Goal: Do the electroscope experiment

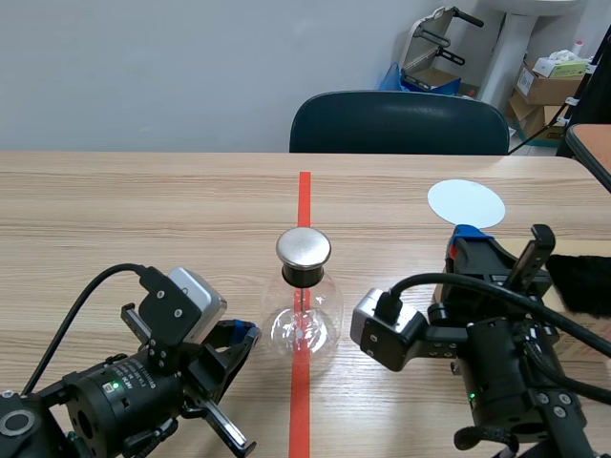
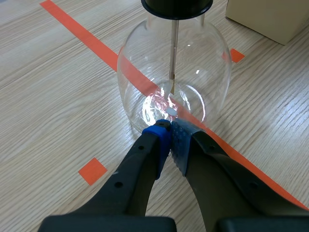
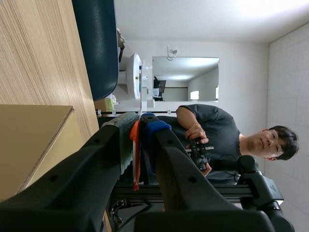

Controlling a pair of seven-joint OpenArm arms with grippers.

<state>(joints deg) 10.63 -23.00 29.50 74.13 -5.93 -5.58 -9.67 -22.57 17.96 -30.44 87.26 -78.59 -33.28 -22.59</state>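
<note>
Electroscope (image 1: 304, 307) at the middle of the table (image 1: 115, 210): a round glass flask stands upright on the orange-red tape line (image 1: 304, 196). It is topped by a black collar and a flat metal cap (image 1: 304, 247), and a thin rod (image 2: 173, 48) hangs down inside the glass.

The left gripper (image 1: 242, 334) lies low over the wood on the flask's left side. Its fingers are pressed together with nothing between them (the pads (image 2: 159, 136) meet tip to tip). The tips sit right at the foot of the glass wall; whether they touch it I cannot tell.

On the other side, the right arm's grey camera housing (image 1: 387, 332) stands near the flask, with a strip of bare wood between them. The right gripper (image 1: 466, 235) is farther back, turned on its side and pointing away across the table. Its fingers are clamped on a thin orange strip (image 3: 136, 154) that stands edge-on between the pads.

A cardboard box (image 2: 275, 19) sits beside that arm. A white disc (image 1: 466, 202) is held up off the table at the gripper's tips, and a black furry cloth (image 1: 584, 281) lies farther right. From the flask the tape line runs over bare wood to the far edge, where a dark chair (image 1: 399, 122) stands behind the table. Past the right gripper's tips a person (image 3: 217, 135) in a dark shirt is in sight.
</note>
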